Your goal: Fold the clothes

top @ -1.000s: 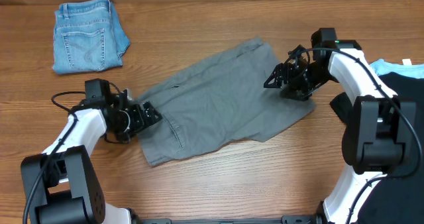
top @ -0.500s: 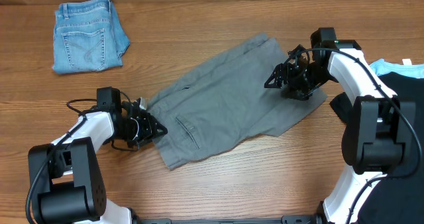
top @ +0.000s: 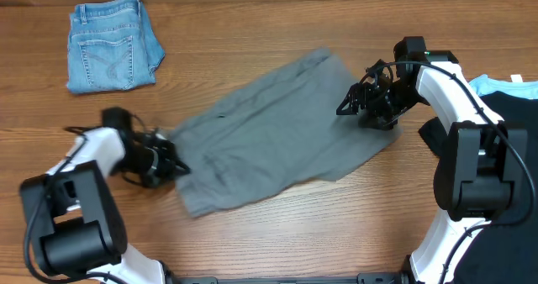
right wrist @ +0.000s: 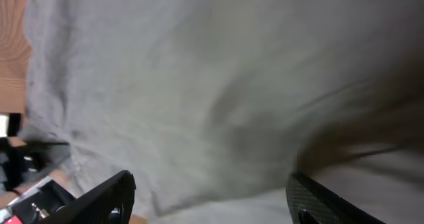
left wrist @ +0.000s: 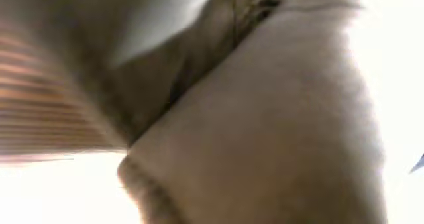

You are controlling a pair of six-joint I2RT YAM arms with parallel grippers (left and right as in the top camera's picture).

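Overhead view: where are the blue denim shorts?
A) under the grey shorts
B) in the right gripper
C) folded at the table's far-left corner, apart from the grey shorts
C: the blue denim shorts lie folded there, well clear of the grey shorts.

I can read no writing, label, brand or number on any of my three feeds. From overhead, the grey shorts (top: 277, 128) show only plain cloth. The denim shorts (top: 113, 44), well off to the upper left of them, are too small for me to make out any lettering on their stitching or pockets. My left wrist feed is too blurred to read anything, and my right wrist feed shows unmarked grey cloth.
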